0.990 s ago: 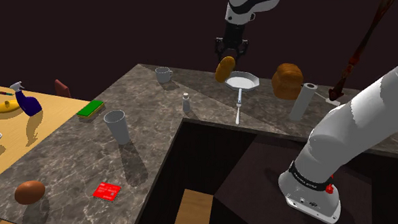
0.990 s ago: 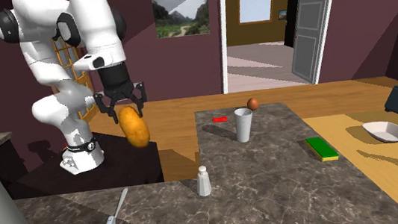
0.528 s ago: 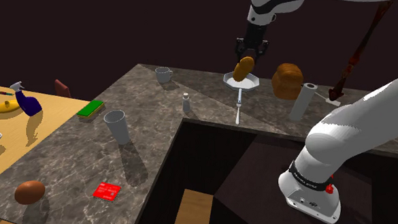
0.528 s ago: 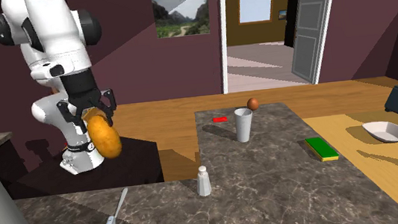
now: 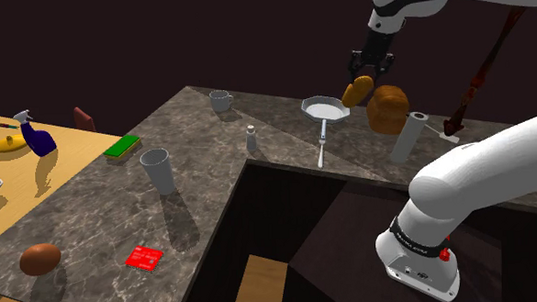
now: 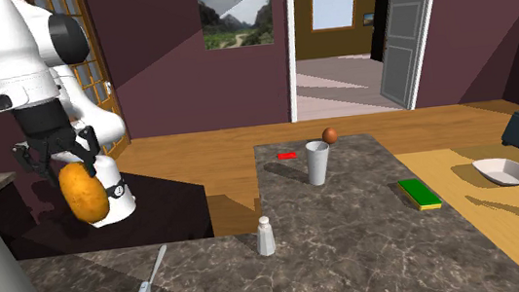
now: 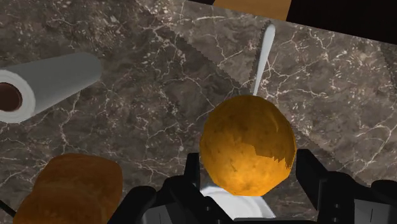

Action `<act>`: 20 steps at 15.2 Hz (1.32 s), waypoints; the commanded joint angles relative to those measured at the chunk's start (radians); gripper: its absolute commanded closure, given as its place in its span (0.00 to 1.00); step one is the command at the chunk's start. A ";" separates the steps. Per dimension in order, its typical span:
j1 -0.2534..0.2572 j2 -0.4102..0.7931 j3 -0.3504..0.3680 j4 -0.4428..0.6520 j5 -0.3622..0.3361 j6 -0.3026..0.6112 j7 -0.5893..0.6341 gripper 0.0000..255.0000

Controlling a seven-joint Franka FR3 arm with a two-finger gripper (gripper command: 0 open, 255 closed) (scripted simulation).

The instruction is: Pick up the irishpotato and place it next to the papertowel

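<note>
1. The black pincer (image 5: 360,81) is closed on a brown-orange potato (image 5: 357,91), with its two fingers (image 7: 193,177) pressed against opposite sides of it.
2. The potato hangs just below the pincer, held in the air above the dark marbled counter (image 5: 212,166) and touching nothing else.
3. Beneath the pincer lies a white pan (image 5: 324,109), partly hidden by the potato; its long handle (image 7: 263,56) stretches away from the fingertips.
4. A brown bread loaf (image 7: 73,188) sits on the counter near the pincer, off to one side.
5. The paper towel roll (image 7: 51,83) stands upright beyond the loaf, farther from the pincer and well apart from the potato.
</note>
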 commanded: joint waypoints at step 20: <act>-0.093 0.018 -0.229 -0.087 -0.089 0.120 -0.260 1.00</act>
